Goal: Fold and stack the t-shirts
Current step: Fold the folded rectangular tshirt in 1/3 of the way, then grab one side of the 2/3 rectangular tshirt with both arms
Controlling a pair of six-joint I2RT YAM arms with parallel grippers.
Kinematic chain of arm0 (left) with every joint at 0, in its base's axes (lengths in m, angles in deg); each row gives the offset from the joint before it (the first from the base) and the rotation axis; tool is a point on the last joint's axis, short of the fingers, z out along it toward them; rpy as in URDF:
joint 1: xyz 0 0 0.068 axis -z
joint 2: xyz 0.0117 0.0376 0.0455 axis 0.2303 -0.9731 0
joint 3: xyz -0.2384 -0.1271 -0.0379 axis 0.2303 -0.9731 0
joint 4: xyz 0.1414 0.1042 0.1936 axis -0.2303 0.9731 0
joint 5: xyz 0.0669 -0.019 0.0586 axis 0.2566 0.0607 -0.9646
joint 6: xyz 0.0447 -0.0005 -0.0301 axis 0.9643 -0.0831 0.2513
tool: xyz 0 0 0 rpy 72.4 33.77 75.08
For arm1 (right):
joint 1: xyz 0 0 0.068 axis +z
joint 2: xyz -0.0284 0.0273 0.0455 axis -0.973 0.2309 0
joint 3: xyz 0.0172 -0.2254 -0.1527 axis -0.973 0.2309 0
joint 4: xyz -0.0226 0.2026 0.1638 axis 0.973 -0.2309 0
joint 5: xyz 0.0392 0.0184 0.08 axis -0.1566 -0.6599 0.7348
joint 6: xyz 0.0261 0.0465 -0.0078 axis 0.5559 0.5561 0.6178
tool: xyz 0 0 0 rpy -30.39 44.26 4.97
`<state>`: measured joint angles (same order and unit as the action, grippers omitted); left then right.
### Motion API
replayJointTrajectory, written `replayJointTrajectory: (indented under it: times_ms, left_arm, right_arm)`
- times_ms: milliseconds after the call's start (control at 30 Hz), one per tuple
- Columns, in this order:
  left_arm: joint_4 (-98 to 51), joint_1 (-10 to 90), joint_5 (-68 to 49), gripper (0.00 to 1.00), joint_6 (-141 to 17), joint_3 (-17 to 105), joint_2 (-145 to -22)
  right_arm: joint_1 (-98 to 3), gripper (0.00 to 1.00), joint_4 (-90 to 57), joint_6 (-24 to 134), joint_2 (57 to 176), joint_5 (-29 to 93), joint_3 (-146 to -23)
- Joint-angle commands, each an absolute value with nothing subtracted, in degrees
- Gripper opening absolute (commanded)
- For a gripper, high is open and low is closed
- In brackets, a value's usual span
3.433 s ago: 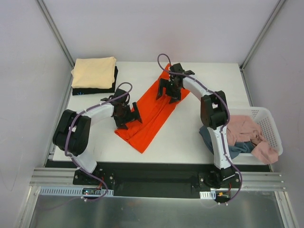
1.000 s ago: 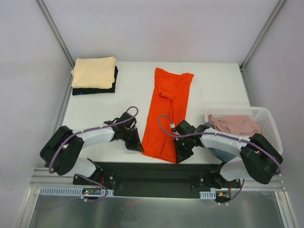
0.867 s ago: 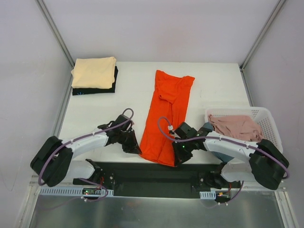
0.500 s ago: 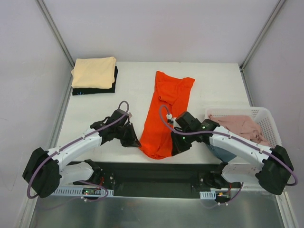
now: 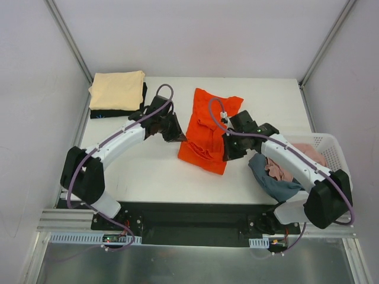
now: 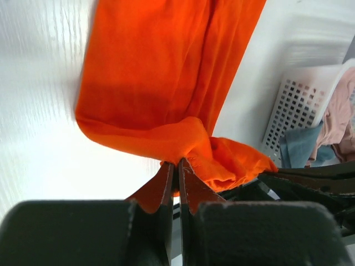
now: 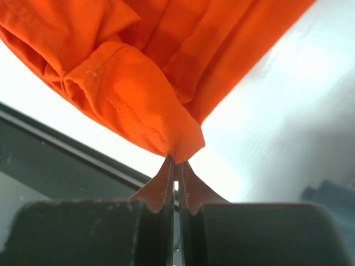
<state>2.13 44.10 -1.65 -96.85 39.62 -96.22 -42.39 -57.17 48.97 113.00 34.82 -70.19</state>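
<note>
both arms reach out long over the bench (image 5: pixel 148 171). the left claw (image 5: pixel 179 138) pinches the orange-red shirt (image 5: pixel 208 121) at its 9 o'clock edge, and the right claw (image 5: pixel 227 155) pinches its 3 o'clock edge. the shirt lies doubled over in the middle of the bench.

The left arm (image 5: pixel 121 142) bends at an elbow pushed out to the left, and its long forearm reaches forward and inward. The left tool (image 5: pixel 177 137) has its jaws pressed tight together, pinching a fold of the shirt (image 5: pixel 204 127). The right arm (image 5: pixel 290 157) mirrors this, with its elbow out to the right and its forearm stretched inward. The right tool (image 5: pixel 226 154) is clamped in the same way on the shirt's edge. The two tools face each other, close but apart.
</note>
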Motion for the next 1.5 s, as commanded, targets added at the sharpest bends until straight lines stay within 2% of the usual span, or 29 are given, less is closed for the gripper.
replayJointTrajectory:
  times_ms: [0,500,667,733,767,833,900,933,967,1000,1233,1467]
  left_arm:
    - [2.37,41.27,2.04,0.0,-93.02,47.97,-103.17]
    - [2.37,36.87,9.35,0.0,-90.82,66.61,-124.0]
    - [2.37,36.08,10.84,0.03,-90.82,70.66,-129.45]
    - [2.46,35.64,11.19,0.08,-90.73,71.97,-131.38]
    - [2.37,35.47,11.46,0.13,-90.73,72.41,-131.92]
    - [2.46,35.03,14.07,0.41,-91.08,73.55,-132.8]
    - [2.46,34.5,15.32,0.61,-91.44,73.13,-132.19]
    - [2.46,34.5,14.19,0.78,-91.26,71.38,-130.01]
    - [2.46,34.5,13.23,0.87,-91.09,70.06,-128.51]
    - [2.55,34.5,11.91,0.99,-90.74,68.74,-126.84]
    - [2.37,34.5,6.1,0.99,-88.63,51.62,-110.07]
    - [1.85,34.5,4.69,0.99,-89.41,37.98,-102.83]
  right_arm:
    - [-47.19,0.01,-57.82,45.73,116.64,33.59,-76.38]
    - [-57.66,0.01,-57.12,41.69,134.13,40.27,-89.13]
    - [-59.16,0.01,-57.29,40.9,139.49,40.98,-93.17]
    - [-59.34,0.02,-57.29,40.9,141.51,40.62,-94.32]
    - [-59.51,0.08,-57.55,40.81,142.13,39.4,-95.54]
    - [-59.86,0.25,-57.99,40.89,143.88,37.82,-97.04]
    - [-60.04,0.48,-60.36,40.81,144.6,36.93,-99.5]
    - [-60.04,0.58,-60.63,40.81,144.25,37.19,-99.42]
    - [-60.04,0.82,-60.55,40.46,143.64,38.67,-99.25]
    - [-59.87,0.97,-60.28,40.54,142.85,39.21,-97.77]
    - [-54.69,0.97,-54.4,40.98,134.15,42.99,-86.7]
    - [-49.85,0.97,-49.65,47.39,129.75,41.86,-76.77]
